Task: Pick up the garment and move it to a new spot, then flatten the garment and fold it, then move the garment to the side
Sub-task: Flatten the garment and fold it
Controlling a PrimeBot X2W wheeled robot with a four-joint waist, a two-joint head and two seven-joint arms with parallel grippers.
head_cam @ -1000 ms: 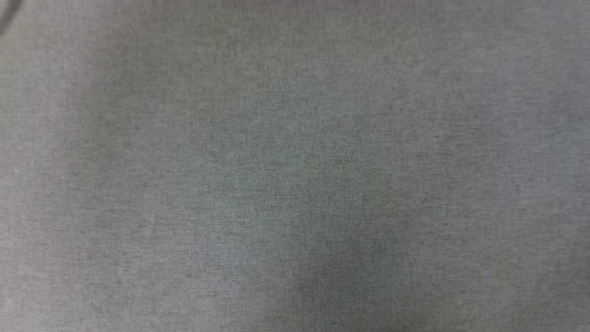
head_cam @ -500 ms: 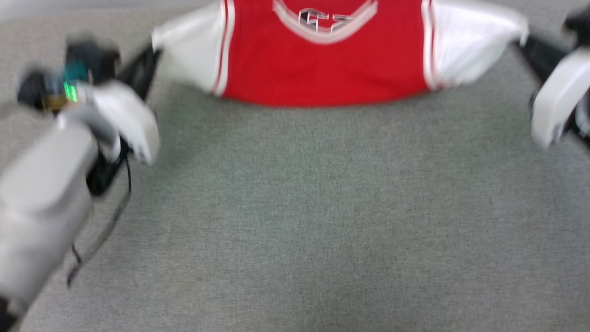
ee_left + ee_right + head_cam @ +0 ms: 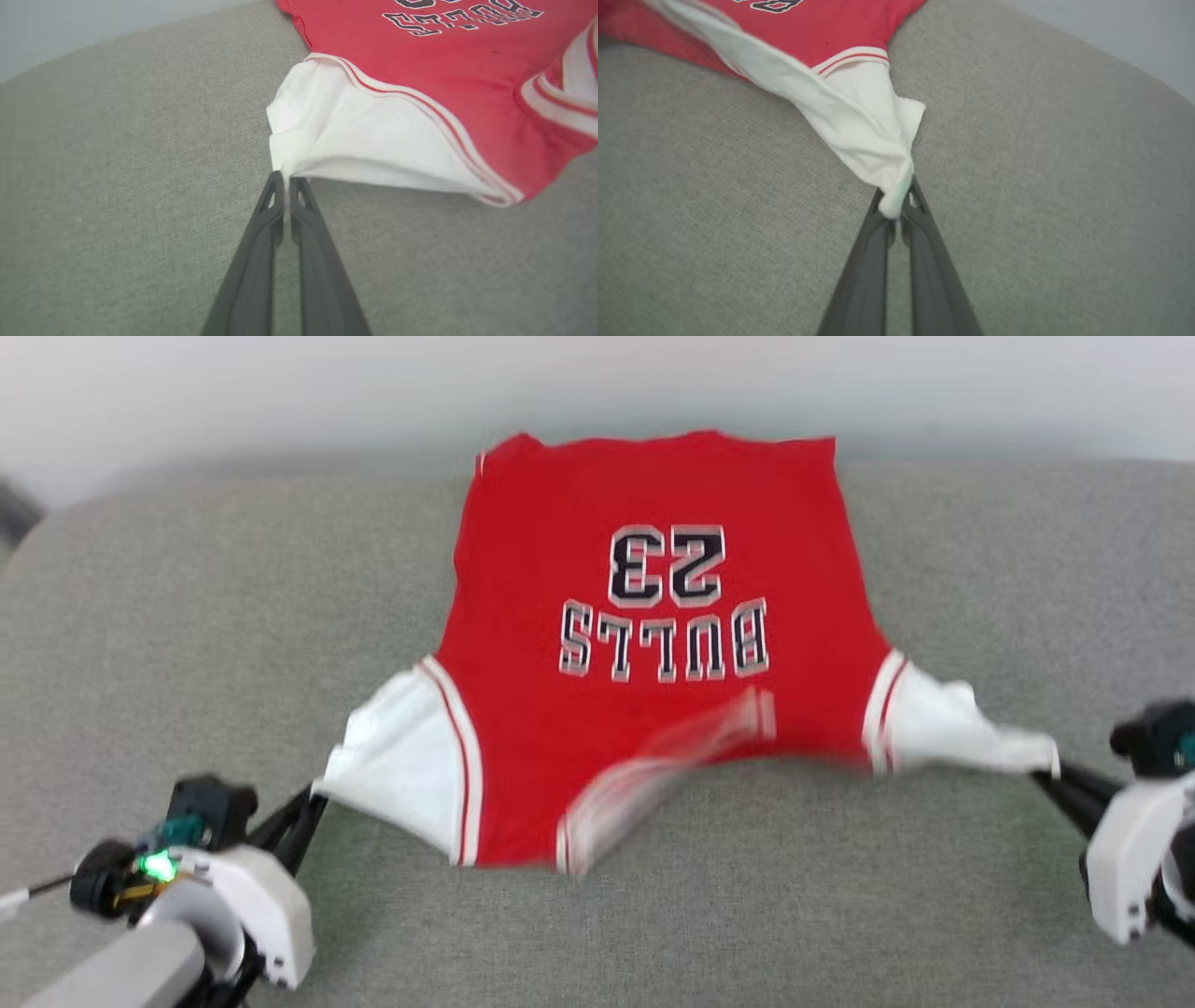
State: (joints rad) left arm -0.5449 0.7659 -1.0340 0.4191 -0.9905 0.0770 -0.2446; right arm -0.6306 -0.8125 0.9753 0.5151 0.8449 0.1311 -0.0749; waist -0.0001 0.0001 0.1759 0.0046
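Site: we see a grey fabric surface point(image 3: 187, 616) running left to right, with a pale wall point(image 3: 280, 392) behind its far edge.
Garment: the garment point(image 3: 653, 709) lies mid-surface, printed side up. Its hem is at the far edge and its shoulders are toward the near side.
Print: black white-outlined numerals point(image 3: 666, 565) sit far of the lettering point(image 3: 665, 642). We read both upside down from the head view.
Collar band: a striped red-and-white band point(image 3: 653, 761) sits on the near edge. It is too blurred for us to make out detail.
Left sleeve: the white left sleeve point(image 3: 401, 775) is drawn out to the near left and comes to a point at the fingertips.
Right sleeve: the white right sleeve point(image 3: 943, 728) is drawn out to the right and bunched into a narrow tip.
Left gripper: the left gripper point(image 3: 316, 798) is at the near left. In the left wrist view its fingers point(image 3: 261, 242) are pressed together on the sleeve's corner.
Right gripper: the right gripper point(image 3: 1044, 777) is at the near right. In the right wrist view its fingers point(image 3: 934, 280) are pinched tight on a wad of sleeve cloth.
Tension: the near edge is stretched between the two grippers. In the wrist views it looks raised off the surface near each grip.
Other: a green light point(image 3: 157, 866) glows on the left wrist.
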